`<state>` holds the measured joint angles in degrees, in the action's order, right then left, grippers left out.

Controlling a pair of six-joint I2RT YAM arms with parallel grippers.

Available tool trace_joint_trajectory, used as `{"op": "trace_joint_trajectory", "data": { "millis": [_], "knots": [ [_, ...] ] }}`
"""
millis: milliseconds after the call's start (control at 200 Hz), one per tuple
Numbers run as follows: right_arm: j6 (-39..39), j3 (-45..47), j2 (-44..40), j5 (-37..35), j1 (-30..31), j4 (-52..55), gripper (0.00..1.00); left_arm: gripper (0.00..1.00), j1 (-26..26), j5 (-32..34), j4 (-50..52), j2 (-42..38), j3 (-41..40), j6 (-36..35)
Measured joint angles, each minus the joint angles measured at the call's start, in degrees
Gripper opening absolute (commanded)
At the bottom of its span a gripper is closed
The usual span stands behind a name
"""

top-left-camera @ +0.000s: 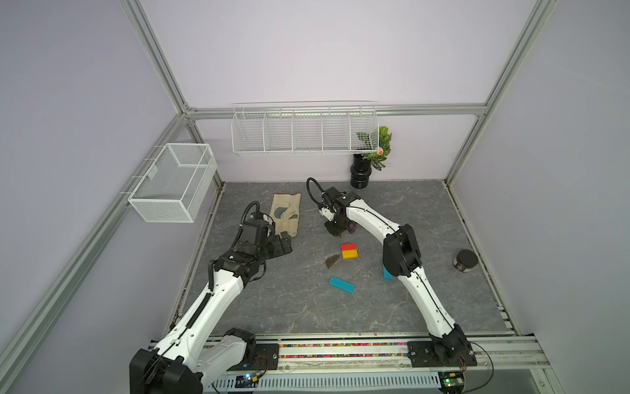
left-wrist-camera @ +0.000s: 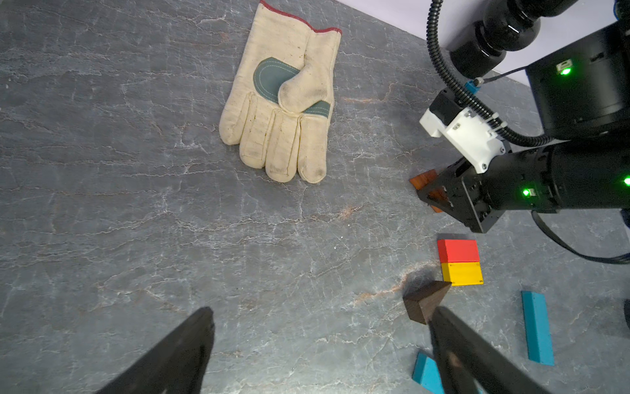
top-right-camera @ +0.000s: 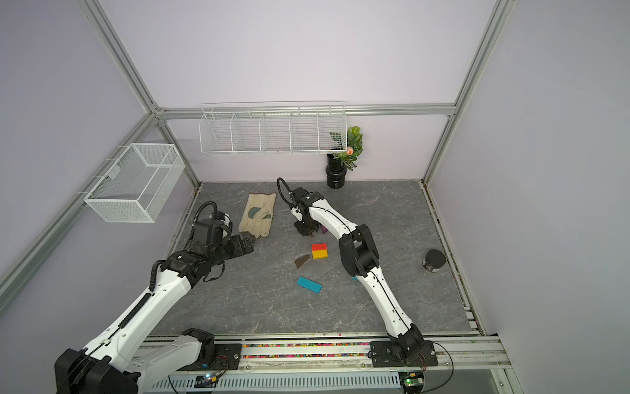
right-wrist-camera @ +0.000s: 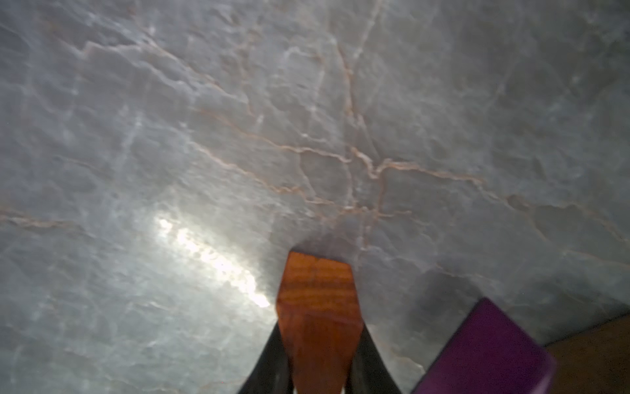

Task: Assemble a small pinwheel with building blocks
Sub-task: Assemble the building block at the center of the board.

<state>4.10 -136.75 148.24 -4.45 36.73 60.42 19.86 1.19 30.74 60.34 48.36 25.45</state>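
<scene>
Stretching over the grey table, the left gripper hangs spread wide near the cream glove. A teal bar lies toward the front, with the red-and-yellow square behind it and a dark wedge with its tip at the yellow corner. Farther back, the right gripper pinches a brown wedge, just beside the purple wedge.

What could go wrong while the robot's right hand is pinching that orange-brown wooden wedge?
The right hand grips the brown wedge by one end, with much of it sticking out, so it might twist or slip. The purple wedge lies close beside and could get knocked on lifting. Placing the piece by the red-and-yellow square might nudge the dark wedge already at its corner.
</scene>
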Motion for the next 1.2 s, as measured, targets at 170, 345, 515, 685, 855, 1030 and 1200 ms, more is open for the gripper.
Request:
{"op": "trace_joint_trajectory", "data": {
  "millis": [170,345,515,685,855,1030,1200],
  "knots": [
    [-1.11,0.00,0.00,-0.02,0.61,0.07,0.22,1.00,0.00,0.00,0.07,-0.81,-0.96,0.00],
    [-2.45,0.11,0.00,-0.02,0.61,0.07,0.24,1.00,0.00,0.00,0.22,-1.42,-1.62,0.00],
    [-3.56,1.77,-0.70,0.17,0.61,-1.22,0.24,1.00,0.00,0.00,0.26,-1.64,-1.68,0.07],
    [-4.20,4.94,-2.29,0.15,0.63,-3.43,0.24,1.00,0.00,-0.22,0.26,-1.66,-1.70,0.42],
    [-4.85,9.46,-4.68,0.20,0.66,-6.05,0.24,1.00,0.00,-1.07,0.26,-1.68,-1.75,0.66],
    [-5.42,12.02,-6.01,0.20,0.66,-7.67,0.24,1.00,0.00,-1.27,0.26,-1.79,-1.88,0.68],
    [-5.79,12.92,-6.47,0.24,0.66,-8.35,0.25,1.00,0.00,-1.31,0.22,-2.27,-2.43,0.85]
  ]
}}
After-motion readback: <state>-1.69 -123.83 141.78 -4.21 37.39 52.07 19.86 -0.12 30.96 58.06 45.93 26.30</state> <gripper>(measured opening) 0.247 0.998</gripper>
